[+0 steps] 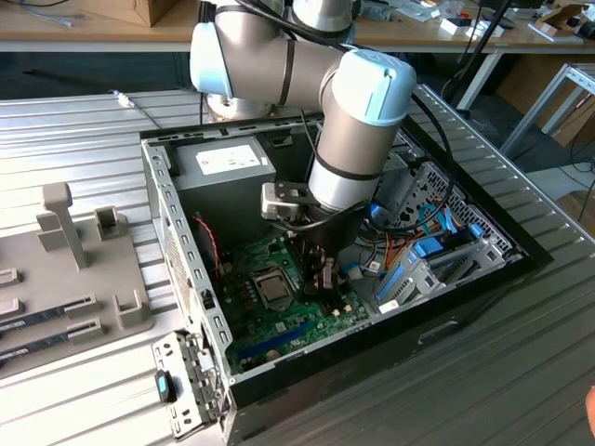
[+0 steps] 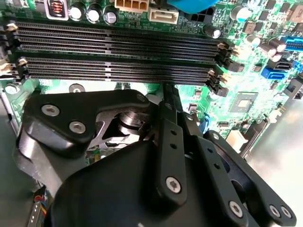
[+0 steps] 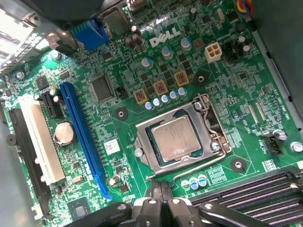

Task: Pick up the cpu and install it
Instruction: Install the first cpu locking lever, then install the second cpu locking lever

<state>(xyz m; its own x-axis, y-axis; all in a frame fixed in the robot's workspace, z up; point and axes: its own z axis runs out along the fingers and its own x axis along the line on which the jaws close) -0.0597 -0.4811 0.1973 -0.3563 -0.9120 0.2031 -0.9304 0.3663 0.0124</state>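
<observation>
Cpu [image 3: 175, 138] seated flat in the socket [image 3: 214, 126] on the green motherboard [image 3: 142, 80], silvery plate up, framed by the metal bracket. Just above, near the memory slots [image 2: 118, 52]: gripper [image 3: 161, 189], fingers pressed together, grasping nothing. In the exterior view, arm [image 1: 358, 121] reaching down into the open computer case [image 1: 177, 232].

The cpu [image 3: 175, 139] sits in its socket [image 3: 182, 137] on the green motherboard [image 3: 142, 94].
</observation>
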